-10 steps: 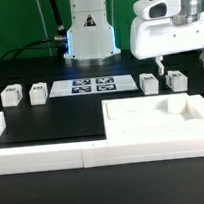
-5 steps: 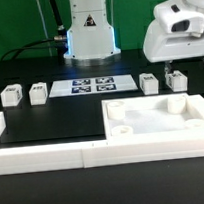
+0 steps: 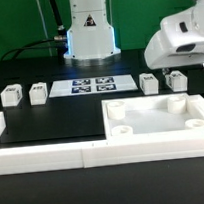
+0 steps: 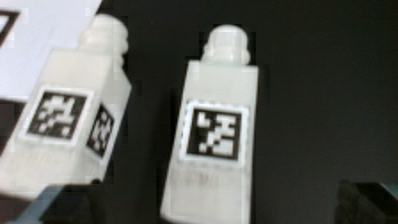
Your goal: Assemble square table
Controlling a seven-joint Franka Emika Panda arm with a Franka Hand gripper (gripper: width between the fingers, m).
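- I have the gripper [image 3: 171, 72] low over the outer right leg [image 3: 174, 81]. Its jaws are spread wide and grasp nothing.
- On the wrist view both fingertips [image 4: 50, 205] sit far apart, with a strip of black table between the two tagged legs.
- The inner right leg [image 3: 150, 83] lies just beside the marker board [image 3: 94, 87].
- The square top [image 3: 157, 120] lies sockets up, its front edge against the border rail [image 3: 44, 150].
- Two left legs [image 3: 9, 95] lie well apart from the gripper, with open black table in front of them.
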